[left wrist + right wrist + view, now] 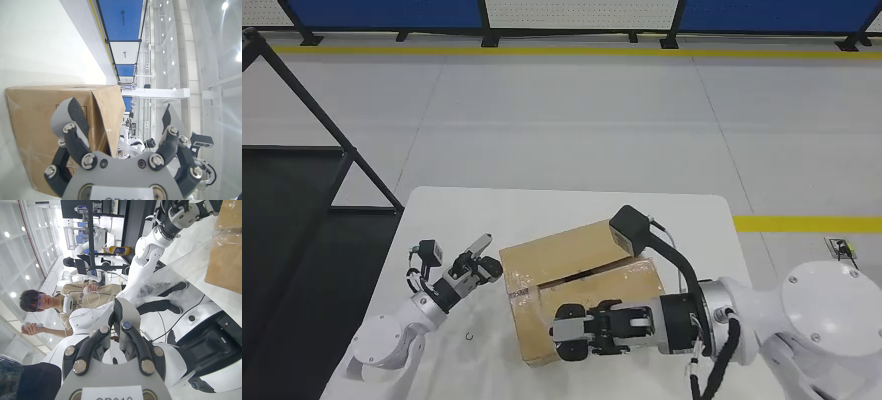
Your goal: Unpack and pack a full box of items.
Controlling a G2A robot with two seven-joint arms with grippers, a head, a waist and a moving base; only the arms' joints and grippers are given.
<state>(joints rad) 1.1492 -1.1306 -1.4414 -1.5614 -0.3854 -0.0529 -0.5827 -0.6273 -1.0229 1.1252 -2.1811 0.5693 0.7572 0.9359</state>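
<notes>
- Top view: box [572,262] sits mid-table [442,215]; left gripper [482,257] is just beside its left side, right gripper [564,335] over its front.
- Left wrist view: left gripper spread wide, empty, facing the box.
- Right wrist view: right gripper's fingers [117,309] pressed together, holding a strip of clear tape.

- Box [577,285] takes mid-desk [662,215]; you have bare desk behind it and at the far left.
- Left claw [486,257], fingers spread, sits just beside the box's left wall, little gap.
- Right claw [564,333] hangs over the box's near edge, blocking that approach.
</notes>
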